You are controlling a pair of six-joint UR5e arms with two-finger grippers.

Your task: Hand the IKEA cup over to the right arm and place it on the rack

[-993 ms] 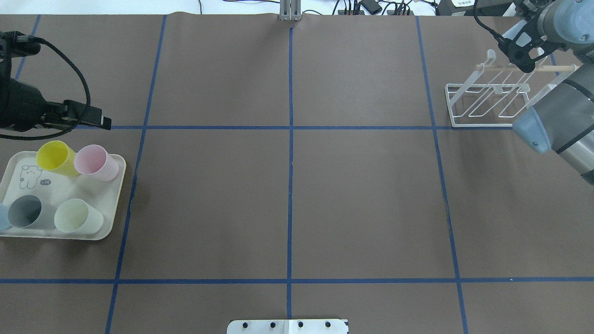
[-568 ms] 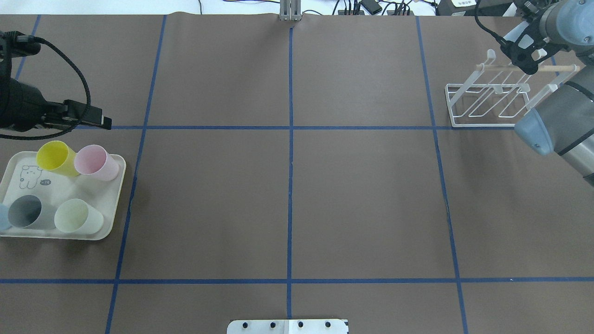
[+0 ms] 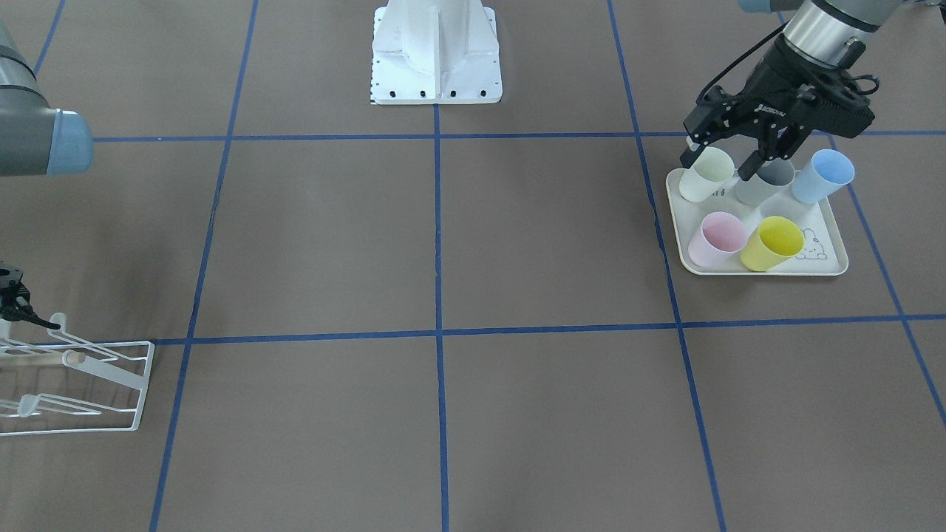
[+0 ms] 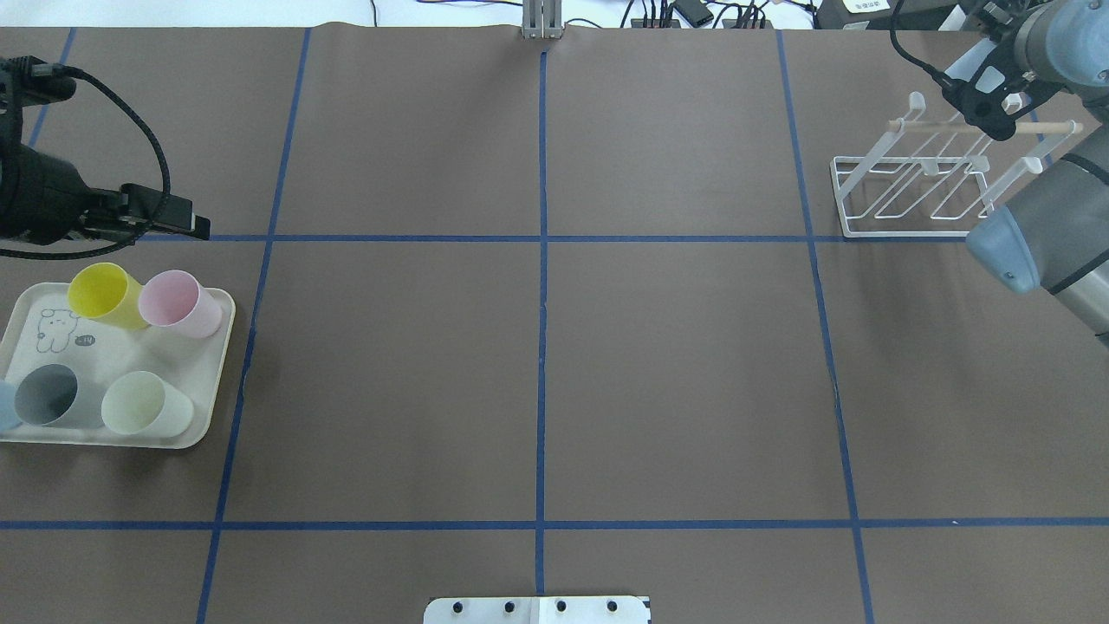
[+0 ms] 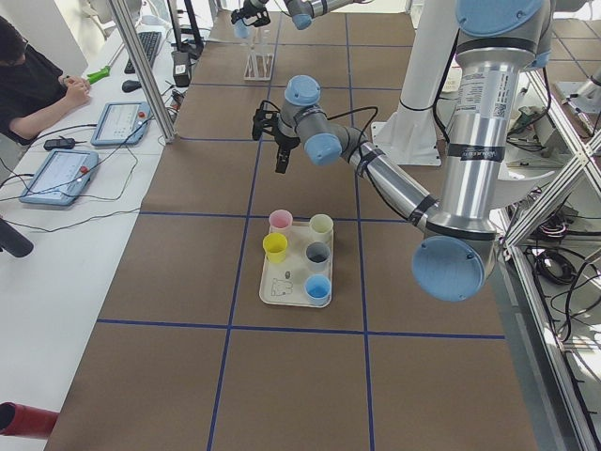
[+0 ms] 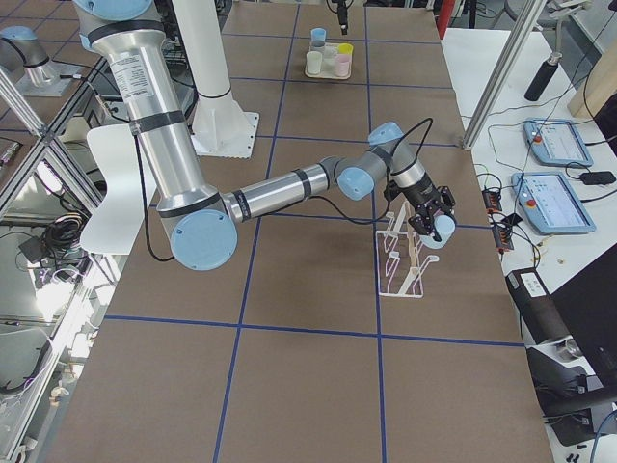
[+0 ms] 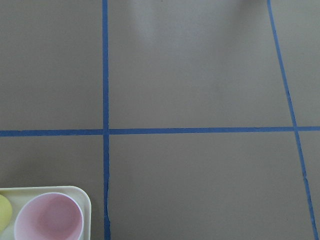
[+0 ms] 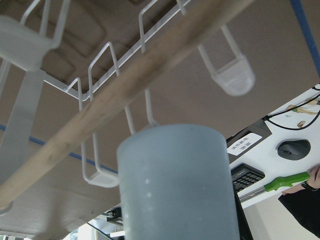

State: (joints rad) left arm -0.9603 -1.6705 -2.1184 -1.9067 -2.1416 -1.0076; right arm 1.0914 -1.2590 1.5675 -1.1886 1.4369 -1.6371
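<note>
Right wrist-mounted view: right gripper point(image 6: 431, 219) grasps a pale blue cup point(image 8: 177, 185) near the rack point(image 4: 910, 232); left gripper point(image 3: 723, 161) hangs released above the tray point(image 3: 829, 247) on the desk.

You have the pale blue-grey cup point(image 8: 177, 185) clamped in the right gripper point(image 6: 432, 218), clear of the table point(image 4: 693, 373) and close beside the rack's light wooden rod point(image 8: 125, 95); whether cup and rod touch cannot be told. The rack point(image 4: 901, 234), white wire with upturned rounded pegs point(image 8: 232, 82), stands upright near the table's far right corner. The right arm point(image 4: 1048, 230), silver-grey with pale-blue joint caps, reaches over it.
</note>
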